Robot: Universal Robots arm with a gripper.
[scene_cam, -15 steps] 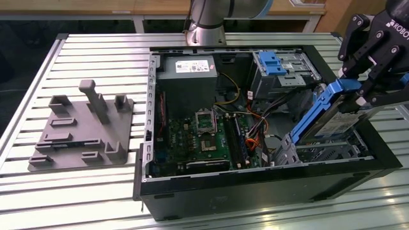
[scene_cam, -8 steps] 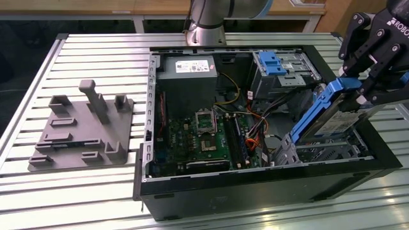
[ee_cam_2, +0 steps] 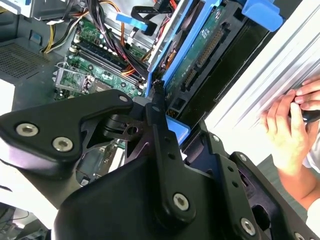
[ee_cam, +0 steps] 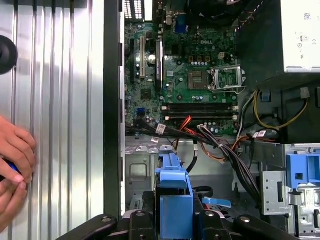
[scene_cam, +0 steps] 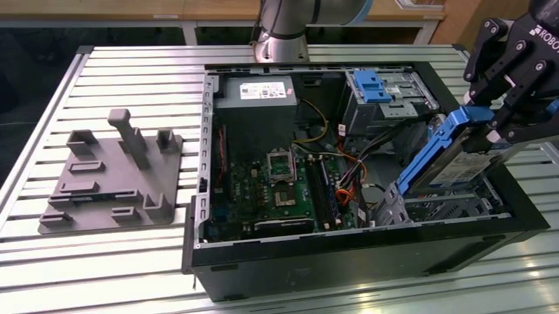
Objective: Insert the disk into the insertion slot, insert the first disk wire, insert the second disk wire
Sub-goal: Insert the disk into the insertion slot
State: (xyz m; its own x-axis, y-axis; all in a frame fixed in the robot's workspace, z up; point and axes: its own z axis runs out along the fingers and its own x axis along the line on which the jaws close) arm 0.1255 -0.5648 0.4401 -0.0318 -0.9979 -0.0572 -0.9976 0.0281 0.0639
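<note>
Slatted bench (scene_cam: 131,72) is carrying an open computer case (scene_cam: 349,245); at the exterior view's right, part-open jaws are holding the tilted disk (scene_cam: 450,154) over the insertion slot (scene_cam: 446,206); squaring it first seems wise.

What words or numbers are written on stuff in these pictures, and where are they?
On the power supply label: print too small to read.
On the gripper: white letters, cut off at the picture's edge.
On the motherboard: tiny marks, unreadable.
On the disk it holds: label blurred.

Arm (scene_cam: 281,29) upright, hand (scene_cam: 496,125) tilted, clamped on the disk (scene_cam: 435,156)
</note>
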